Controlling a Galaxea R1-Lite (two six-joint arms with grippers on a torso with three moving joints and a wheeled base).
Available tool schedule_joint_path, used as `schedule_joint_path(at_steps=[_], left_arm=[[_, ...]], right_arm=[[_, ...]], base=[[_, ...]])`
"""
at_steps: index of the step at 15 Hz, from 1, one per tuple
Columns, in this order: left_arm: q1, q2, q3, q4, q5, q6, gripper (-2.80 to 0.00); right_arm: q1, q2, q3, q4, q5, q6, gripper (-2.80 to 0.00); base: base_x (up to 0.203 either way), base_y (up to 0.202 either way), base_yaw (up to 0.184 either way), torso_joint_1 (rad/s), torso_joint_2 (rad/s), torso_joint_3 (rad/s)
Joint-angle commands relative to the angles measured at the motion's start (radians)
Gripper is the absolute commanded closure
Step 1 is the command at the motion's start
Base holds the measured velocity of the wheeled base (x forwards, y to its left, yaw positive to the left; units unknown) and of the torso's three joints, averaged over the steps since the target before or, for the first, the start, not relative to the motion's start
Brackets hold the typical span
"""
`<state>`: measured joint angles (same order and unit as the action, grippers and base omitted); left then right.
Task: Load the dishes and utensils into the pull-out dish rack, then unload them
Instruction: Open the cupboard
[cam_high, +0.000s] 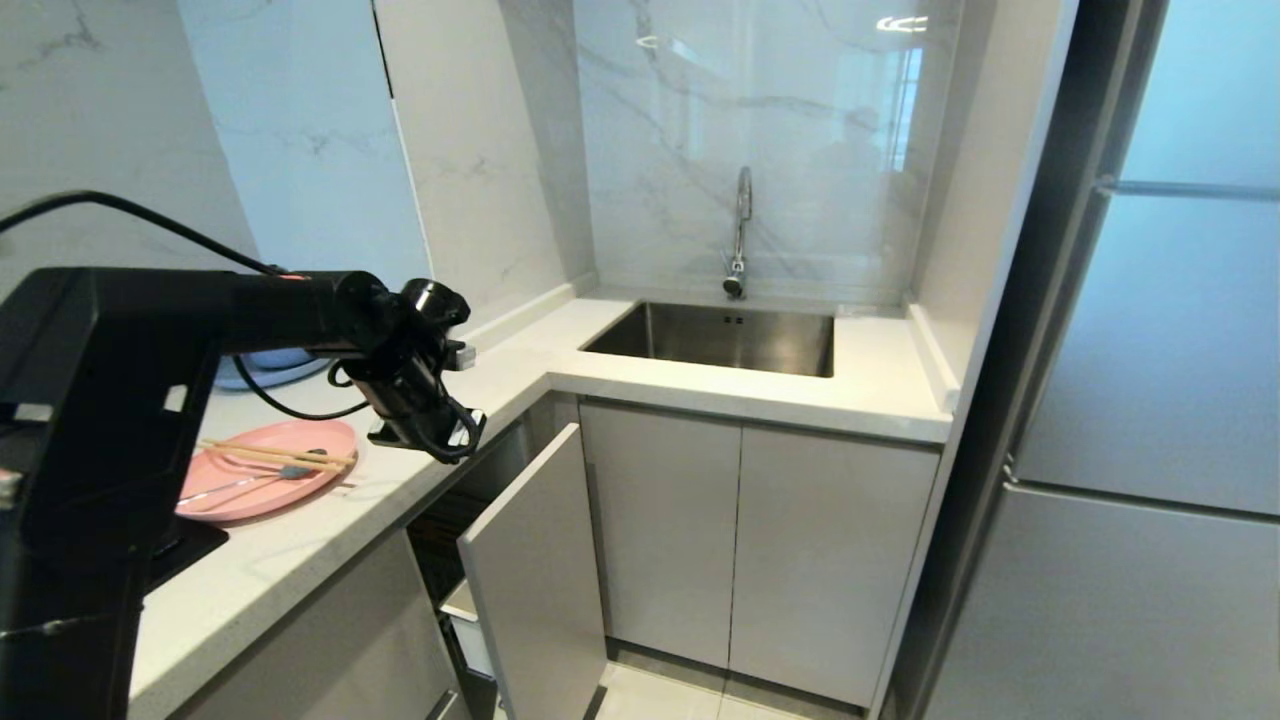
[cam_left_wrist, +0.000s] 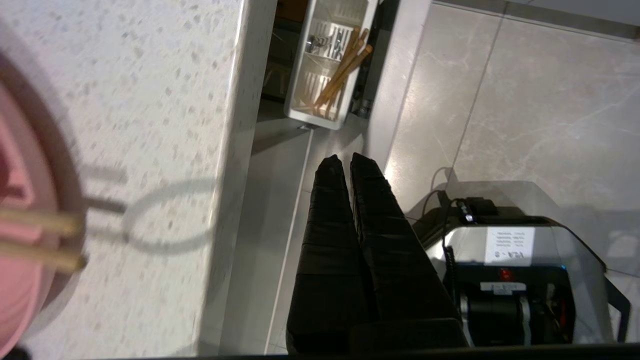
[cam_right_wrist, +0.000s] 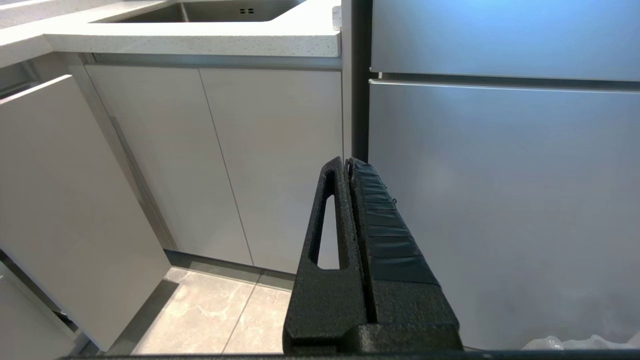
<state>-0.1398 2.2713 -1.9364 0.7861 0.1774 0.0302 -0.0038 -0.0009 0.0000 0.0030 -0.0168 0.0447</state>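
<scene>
Salmon-pink plate (cam_high: 268, 468) flat on the white counter (cam_high: 300, 540), near its front edge, carrying 1 pair of light wooden chopsticks (cam_high: 280, 455) laid across it and a slim metal spoon (cam_high: 250, 482) just beside them. Behind the plate, partly hidden by the left arm, a blue plate (cam_high: 270, 368). Below the counter edge, the pull-out dish rack (cam_high: 535, 580) drawn out, pale grey front panel angled into the room; in the left wrist view, its white utensil cup (cam_left_wrist: 327, 65) holding more brown chopsticks (cam_left_wrist: 345, 70). Cream-white bowl not visible. Left gripper (cam_left_wrist: 342, 162) hanging over the counter's front edge above the open rack, pointing down at the floor, fingers pressed together and empty. Right gripper (cam_right_wrist: 347, 165) low by the cabinet doors (cam_right_wrist: 225, 160) and fridge (cam_right_wrist: 500, 175), likewise closed on nothing. Steel sink (cam_high: 720, 340) well apart in the corner.
</scene>
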Motion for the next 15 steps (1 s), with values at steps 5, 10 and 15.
schedule_joint_path(at_steps=[5, 10, 15], left_arm=[[0.000, 0.138, -0.004, -0.082, 0.011, 0.000, 0.00], [0.000, 0.210, -0.004, -0.165, 0.014, 0.003, 0.00], [-0.001, 0.245, -0.003, -0.226, 0.054, 0.002, 0.00]], right_arm=[[0.001, 0.001, 0.002, 0.000, 0.000, 0.001, 0.00], [0.001, 0.001, 0.002, 0.000, 0.000, 0.000, 0.00], [-0.001, 0.001, 0.002, 0.000, 0.000, 0.001, 0.00]], base=[[0.000, 0.000, 0.000, 0.000, 0.00, 0.000], [0.000, 0.000, 0.000, 0.000, 0.00, 0.000], [0.000, 0.000, 0.000, 0.000, 0.00, 0.000]])
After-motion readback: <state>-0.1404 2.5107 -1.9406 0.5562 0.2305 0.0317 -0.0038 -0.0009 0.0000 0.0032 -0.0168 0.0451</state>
